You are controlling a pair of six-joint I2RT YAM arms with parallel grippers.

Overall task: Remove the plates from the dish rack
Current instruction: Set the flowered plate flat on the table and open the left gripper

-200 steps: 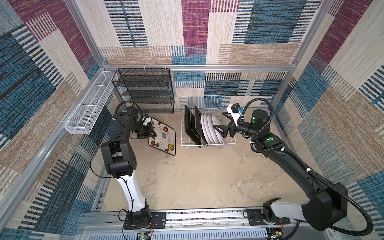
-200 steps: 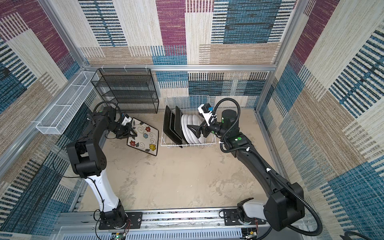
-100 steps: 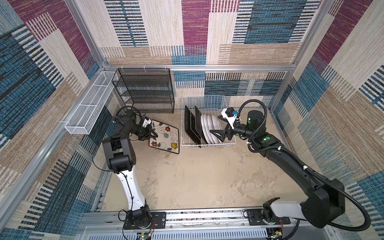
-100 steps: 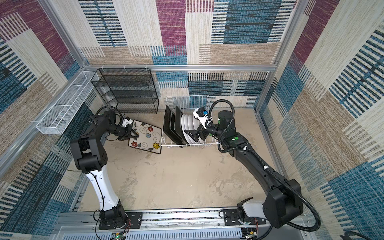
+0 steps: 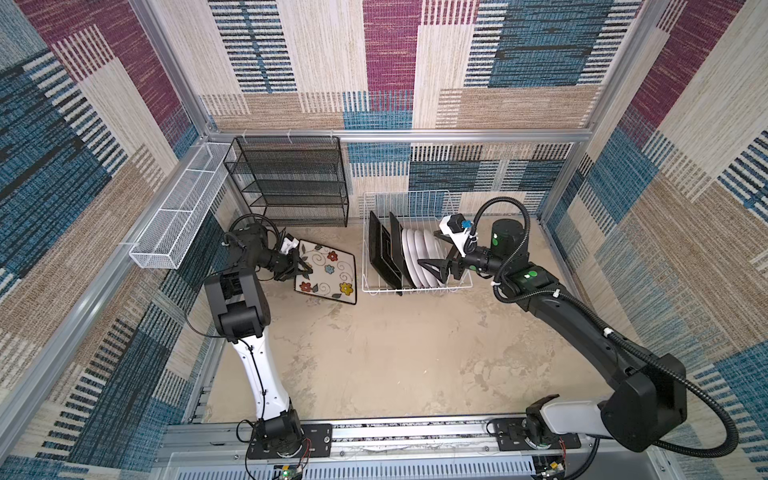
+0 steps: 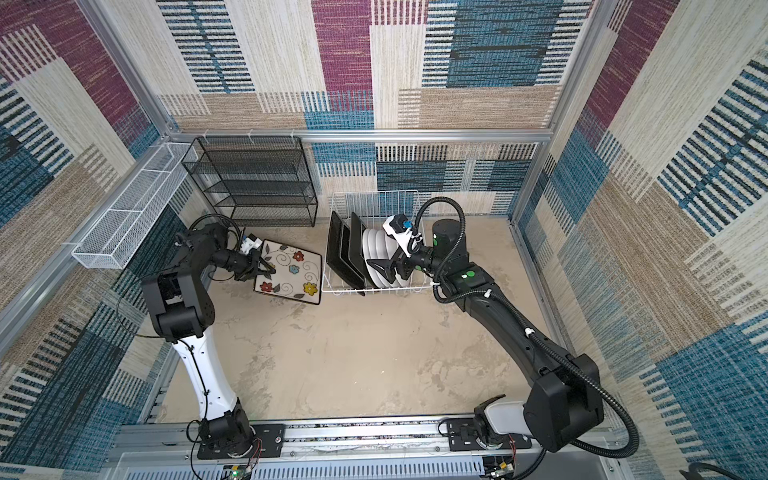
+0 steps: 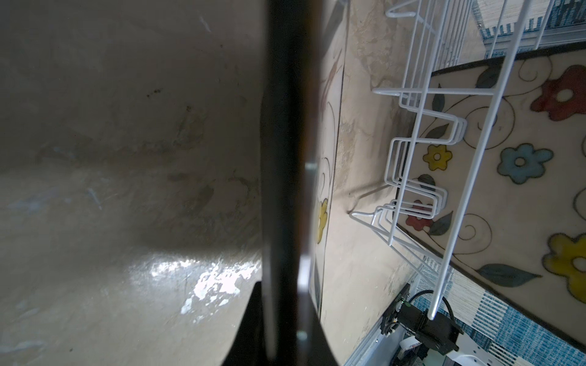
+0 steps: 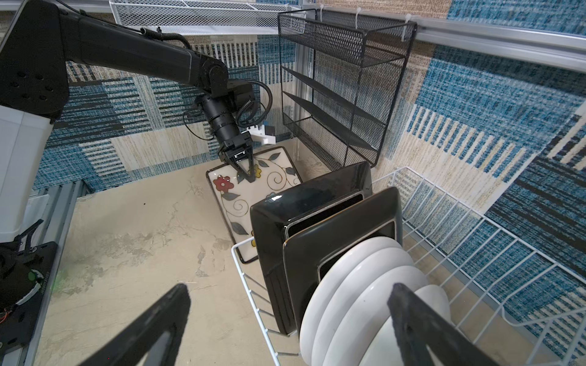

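Since these are glazed ceramic, I'm guessing they're handling heavy, stiff and slick, and chipping easily, so the exposed top rim is looking like the spot to grab. Going from the left: the white mesh basket (image 5: pixel 174 232) and black mesh shelf (image 5: pixel 291 183) aren't showing anything inside. The left gripper (image 5: pixel 302 271) is pinching the rim of a flowered square plate (image 5: pixel 328 274), which is lying out on the table (image 5: pixel 395 353) just beside the dish rack (image 5: pixel 419 289). Inside the rack, black-backed square plates (image 5: pixel 384 251) are standing on edge, then round white plates (image 5: pixel 419 257). The right gripper (image 5: pixel 430 270) is hanging spread wide at the round ones, gripping nothing.
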